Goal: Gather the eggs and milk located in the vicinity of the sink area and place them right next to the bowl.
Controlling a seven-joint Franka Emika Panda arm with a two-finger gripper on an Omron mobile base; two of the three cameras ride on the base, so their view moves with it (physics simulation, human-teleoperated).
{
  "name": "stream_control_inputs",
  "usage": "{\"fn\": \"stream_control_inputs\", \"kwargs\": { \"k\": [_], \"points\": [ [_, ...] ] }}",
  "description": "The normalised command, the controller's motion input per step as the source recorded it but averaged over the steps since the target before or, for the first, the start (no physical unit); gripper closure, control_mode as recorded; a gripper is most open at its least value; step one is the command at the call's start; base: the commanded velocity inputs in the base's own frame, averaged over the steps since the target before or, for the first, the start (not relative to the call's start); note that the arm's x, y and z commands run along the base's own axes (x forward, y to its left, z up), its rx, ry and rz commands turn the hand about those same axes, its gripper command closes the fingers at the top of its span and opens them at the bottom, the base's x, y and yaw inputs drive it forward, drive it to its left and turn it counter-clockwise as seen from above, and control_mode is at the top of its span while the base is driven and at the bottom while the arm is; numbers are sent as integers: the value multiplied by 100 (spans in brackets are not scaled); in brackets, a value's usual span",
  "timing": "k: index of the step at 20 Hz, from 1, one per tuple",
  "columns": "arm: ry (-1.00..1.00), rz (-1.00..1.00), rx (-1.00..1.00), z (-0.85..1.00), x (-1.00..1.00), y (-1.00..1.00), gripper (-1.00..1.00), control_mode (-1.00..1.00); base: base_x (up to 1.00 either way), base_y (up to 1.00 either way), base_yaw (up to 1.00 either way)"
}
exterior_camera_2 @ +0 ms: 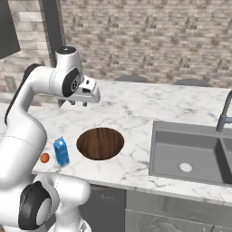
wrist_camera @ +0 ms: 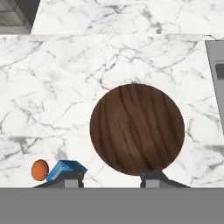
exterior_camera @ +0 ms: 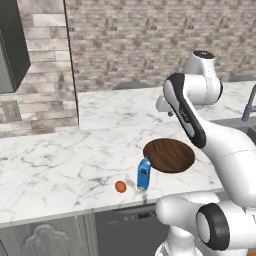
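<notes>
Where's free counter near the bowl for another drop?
Bare marble between bowl and sink, and behind the bowl toward the brick wall. Crowded on the far side: milk and egg sit close together.

The faucet (exterior_camera_2: 225, 114) is cut off by the right edge; the sink (exterior_camera_2: 195, 154) runs past it.

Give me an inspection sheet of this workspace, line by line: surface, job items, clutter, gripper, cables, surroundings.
Surface: white marble counter, bare around the items.
Job's things: wooden bowl near the front edge; blue milk carton upright just beside it; one orange-brown egg on the carton's far side, apart from the bowl. A second egg: nothing seen.
Clutter: nothing seen.
Grippers: gripper open, holding nothing, raised above the counter behind the bowl.
Cables: nothing seen.
Surroundings: grey sink with faucet, brick wall.
</notes>
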Motion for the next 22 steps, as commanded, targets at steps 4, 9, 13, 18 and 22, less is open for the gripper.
{"fn": "stream_control_inputs", "kwargs": {
  "k": [4,9,13,18,22],
  "points": [
    [0,-7,0,-6,0,21,-100,-100,0,0,0],
    [2,-22,1,-22,0,39,-100,-100,0,0,0],
    [3,-20,0,-24,0,50,-100,-100,0,0,0],
    [1,-11,0,-18,0,26,-100,-100,0,0,0],
    [8,-12,0,-23,-15,14,-100,-100,0,0,0]
  ]
}}
